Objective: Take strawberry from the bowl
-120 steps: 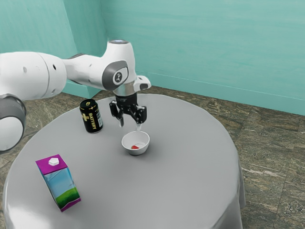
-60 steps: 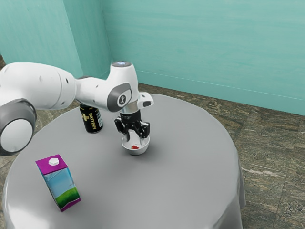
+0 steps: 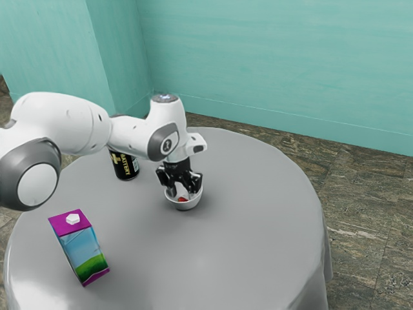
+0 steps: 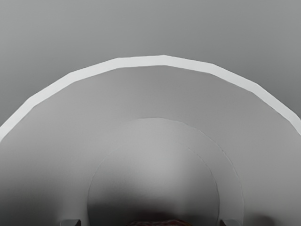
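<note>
My black gripper [image 3: 182, 192] points down into the white bowl [image 3: 184, 206], its fingers open and standing apart inside the rim. Low in the bowl, the red strawberry [image 3: 182, 199] shows between the fingers. In the wrist view, the tips of the gripper [image 4: 150, 223] peek in at the lower edge, wide apart, with the dark red top of the strawberry [image 4: 161, 223] between them and a gap on either side. The rim of the bowl [image 4: 163, 60] arcs around them.
A black battery-labelled can [image 3: 126, 166] stands behind the forearm, toward the exterior view's left of the bowl. Nearer that camera is a milk carton [image 3: 82, 248] with a magenta top. All rest on the round grey table [image 3: 245, 226].
My hand has come down from above the bowl until the fingers reach inside it, and sank slightly more over the last half second. The bowl has stayed put.
</note>
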You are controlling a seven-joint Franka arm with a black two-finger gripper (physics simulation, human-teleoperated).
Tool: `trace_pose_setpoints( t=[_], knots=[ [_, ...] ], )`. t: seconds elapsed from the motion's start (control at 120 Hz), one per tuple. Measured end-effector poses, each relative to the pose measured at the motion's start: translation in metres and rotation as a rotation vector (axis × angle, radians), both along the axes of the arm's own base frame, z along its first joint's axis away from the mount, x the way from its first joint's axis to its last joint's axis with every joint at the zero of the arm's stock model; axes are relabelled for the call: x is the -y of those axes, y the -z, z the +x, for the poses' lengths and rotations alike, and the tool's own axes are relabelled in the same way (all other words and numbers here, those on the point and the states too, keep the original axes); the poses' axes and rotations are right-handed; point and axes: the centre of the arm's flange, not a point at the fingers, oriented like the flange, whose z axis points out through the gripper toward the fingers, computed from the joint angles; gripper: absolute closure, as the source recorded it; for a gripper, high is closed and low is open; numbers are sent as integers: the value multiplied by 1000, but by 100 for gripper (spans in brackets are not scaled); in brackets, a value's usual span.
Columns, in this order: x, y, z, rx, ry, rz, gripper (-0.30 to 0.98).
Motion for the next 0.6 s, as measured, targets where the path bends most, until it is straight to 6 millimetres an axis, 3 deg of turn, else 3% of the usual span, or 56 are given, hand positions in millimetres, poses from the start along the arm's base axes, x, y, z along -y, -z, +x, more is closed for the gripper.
trace_pose_setpoints(
  t=[0.6],
  knots=[
    [0, 11, 2, -5, 0, 2, 44]
  ],
)
